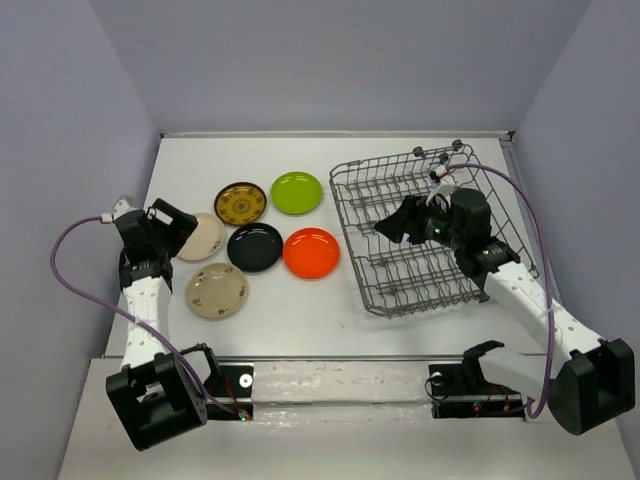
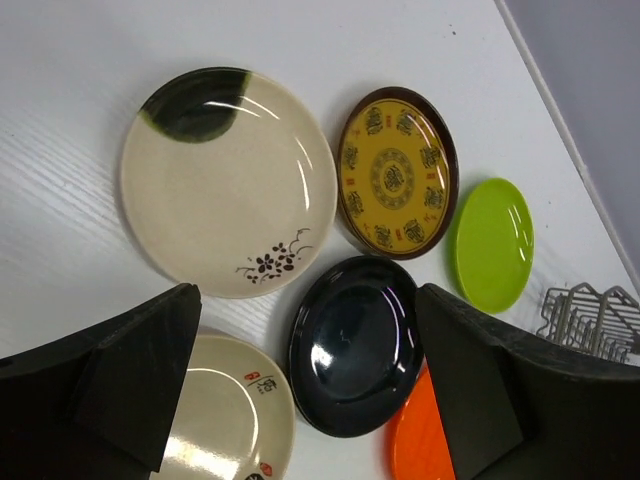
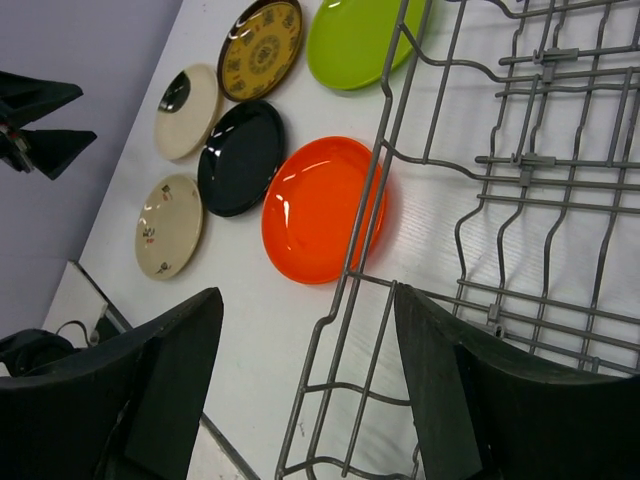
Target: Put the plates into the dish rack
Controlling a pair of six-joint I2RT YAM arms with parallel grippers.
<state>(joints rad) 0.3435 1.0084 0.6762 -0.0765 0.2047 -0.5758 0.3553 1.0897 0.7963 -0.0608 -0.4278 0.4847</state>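
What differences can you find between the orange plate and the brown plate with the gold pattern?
The orange plate is one plain colour; the brown plate carries a gold pattern inside a dark rim. The orange plate lies nearer the dish rack; the brown plate has the lime green plate between it and the rack. Both are round, shallow and flat on the table.

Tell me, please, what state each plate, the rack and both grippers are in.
Lime green plate: flat on table, unloaded.
Orange plate: flat on table, unloaded.
Black plate: flat on table, unloaded.
Brown-and-gold plate: flat on table, unloaded.
Dark-patched beige plate: flat on table, unloaded.
Floral beige plate: flat on table, unloaded.
Dish rack: upright, empty.
Left gripper: open, empty.
Right gripper: open, empty.
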